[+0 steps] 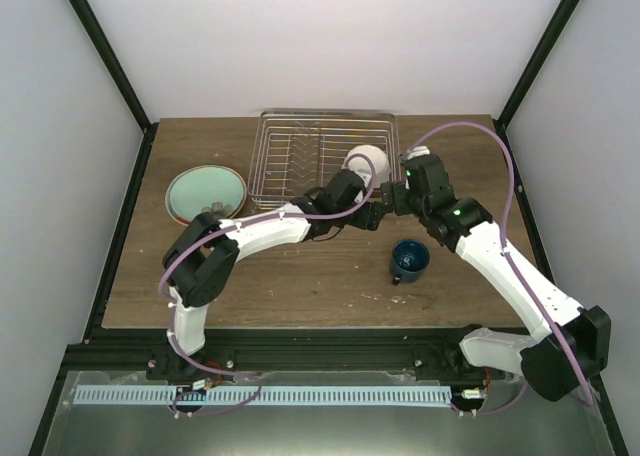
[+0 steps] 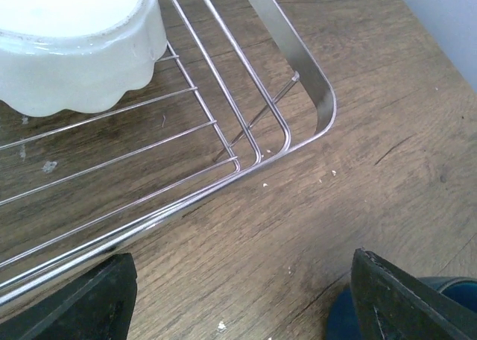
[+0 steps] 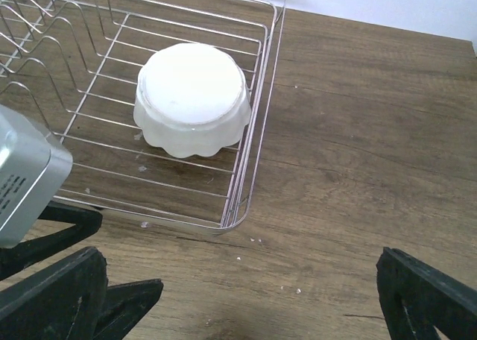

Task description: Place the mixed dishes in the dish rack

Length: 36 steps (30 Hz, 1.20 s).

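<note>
Plates: a stack point(image 1: 205, 194) lies flat on the table point(image 1: 300, 276), at its left side and just beside the left end of the rack. The top one is pale green, and a reddish rim shows under it.

Dish rack: the silver wire dish rack point(image 1: 325, 156) stands at the far middle of the table. Rows of upright tines point(image 3: 45, 42) fill its left and middle part.

White scalloped dish: the white scalloped dish point(image 3: 192, 98) sits upside down on the rack's floor wires at the right end. It is close to the right side wall and beside the tines, not among them.

Left tool: the left tool point(image 2: 246, 310) is reached across from the left and hangs over bare table just outside the rack's near right corner point(image 2: 317, 124). Its fingers point(image 2: 82, 303) are spread wide with nothing between them, and it touches no dish.

Right tool: the right tool point(image 3: 238, 303) hangs over the table near the same corner and looks onto the upturned dish. Its fingers point(image 3: 428, 299) are spread to the full and hold nothing. The grey block point(image 3: 22, 176) of the left wrist shows at the left edge of its view.

Blue mug: the dark blue mug point(image 1: 410, 258) stands upright on the table with its mouth up. It is nearer than the rack's right corner, between the two arms and apart from the rack.
</note>
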### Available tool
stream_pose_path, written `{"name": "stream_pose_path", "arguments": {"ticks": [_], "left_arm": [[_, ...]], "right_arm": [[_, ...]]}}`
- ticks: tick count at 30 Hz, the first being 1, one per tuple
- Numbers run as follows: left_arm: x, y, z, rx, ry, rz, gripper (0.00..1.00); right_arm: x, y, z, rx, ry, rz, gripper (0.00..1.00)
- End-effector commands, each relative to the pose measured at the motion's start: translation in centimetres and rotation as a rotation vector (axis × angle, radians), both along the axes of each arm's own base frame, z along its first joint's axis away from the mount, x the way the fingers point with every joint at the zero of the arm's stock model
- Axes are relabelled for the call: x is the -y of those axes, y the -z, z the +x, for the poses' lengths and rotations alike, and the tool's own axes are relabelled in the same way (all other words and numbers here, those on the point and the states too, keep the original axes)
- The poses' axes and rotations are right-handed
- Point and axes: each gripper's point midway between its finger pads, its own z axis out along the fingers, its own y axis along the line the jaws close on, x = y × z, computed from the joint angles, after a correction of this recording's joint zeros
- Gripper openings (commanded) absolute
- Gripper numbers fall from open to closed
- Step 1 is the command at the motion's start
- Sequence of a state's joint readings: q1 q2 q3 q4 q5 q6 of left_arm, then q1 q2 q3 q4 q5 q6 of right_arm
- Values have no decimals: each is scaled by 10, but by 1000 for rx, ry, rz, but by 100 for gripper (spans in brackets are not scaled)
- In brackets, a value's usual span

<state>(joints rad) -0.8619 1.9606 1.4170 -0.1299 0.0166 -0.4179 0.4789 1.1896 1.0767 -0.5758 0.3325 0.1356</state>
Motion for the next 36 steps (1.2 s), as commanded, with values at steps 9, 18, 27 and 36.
{"name": "stream_pose_path", "arguments": {"ticks": [9, 18, 27, 36], "left_arm": [[0, -13, -56, 16, 81, -6, 80], [33, -18, -82, -9, 179, -19, 81], [51, 6, -90, -29, 204, 46, 81], [60, 31, -90, -45, 204, 108, 81]], "right_arm": [[9, -22, -9, 66, 14, 37, 100], [9, -44, -20, 125, -13, 85, 100], [13, -52, -25, 144, -9, 89, 100], [25, -77, -35, 211, 28, 107, 100]]}}
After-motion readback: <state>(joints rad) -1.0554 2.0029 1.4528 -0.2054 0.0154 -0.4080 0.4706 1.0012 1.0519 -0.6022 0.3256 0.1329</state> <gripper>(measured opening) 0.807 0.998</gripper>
